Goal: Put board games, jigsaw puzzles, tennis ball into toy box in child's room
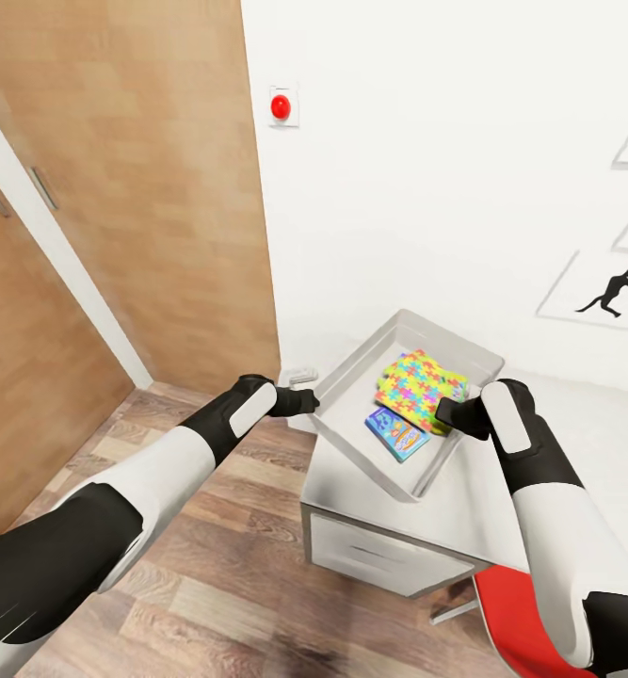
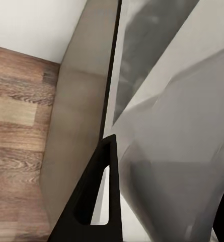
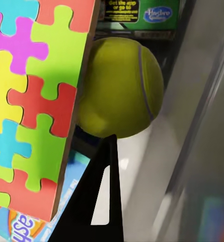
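The toy box (image 1: 351, 428) sits tilted on the corner of the table (image 1: 464, 513), its long axis running from that corner toward the wall. Inside it I count one jigsaw puzzle (image 1: 415, 386) sheet visible on top, one tennis ball (image 3: 123, 85) beside the sheet, and two board games, a blue one partly (image 1: 397, 433) under the sheet and a green one beyond the ball.

The left gripper (image 1: 306, 401) is at the box's floor-side wall, the right gripper (image 1: 445, 411) at the opposite wall, over the puzzle. Whether either is closed on the wall, I cannot tell.
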